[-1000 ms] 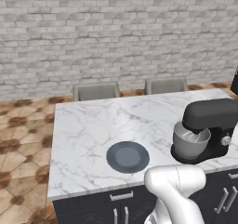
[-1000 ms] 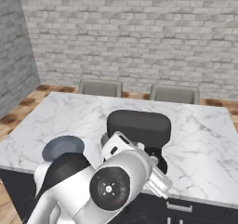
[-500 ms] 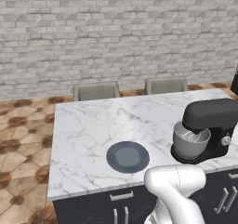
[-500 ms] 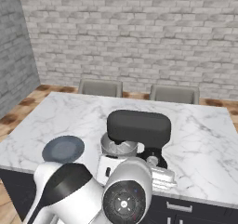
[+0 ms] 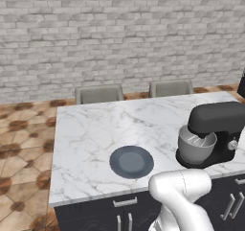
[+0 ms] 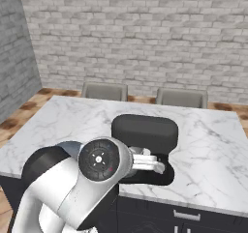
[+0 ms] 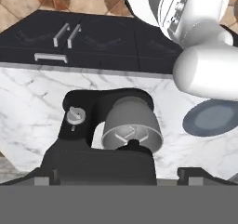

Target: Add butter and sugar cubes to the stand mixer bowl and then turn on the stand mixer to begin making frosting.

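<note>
The black stand mixer (image 5: 217, 129) stands at the counter's front right, its grey metal bowl (image 5: 195, 146) under the head. From the hand view I look down on the mixer head (image 7: 100, 165), the bowl (image 7: 132, 121) with the whisk inside, and the silver side knob (image 7: 75, 115). My gripper (image 7: 121, 175) hovers just in front of the mixer head, open, its fingertips (image 7: 44, 175) spread wide with nothing between them. In the right base view the hand (image 6: 147, 160) sits right in front of the mixer (image 6: 145, 129). The butter and sugar cubes are out of view.
A flat dark grey plate (image 5: 131, 161) lies bare on the marble counter (image 5: 95, 129) left of the mixer, also seen as the plate (image 7: 213, 118). Two grey chairs (image 5: 99, 94) stand behind the counter. Dark cabinet fronts with handles (image 7: 65, 35) run along the near edge.
In the right base view the arm's big joint has swung and the hand has settled in front of the mixer. Mixer, bowl and plate have not moved.
</note>
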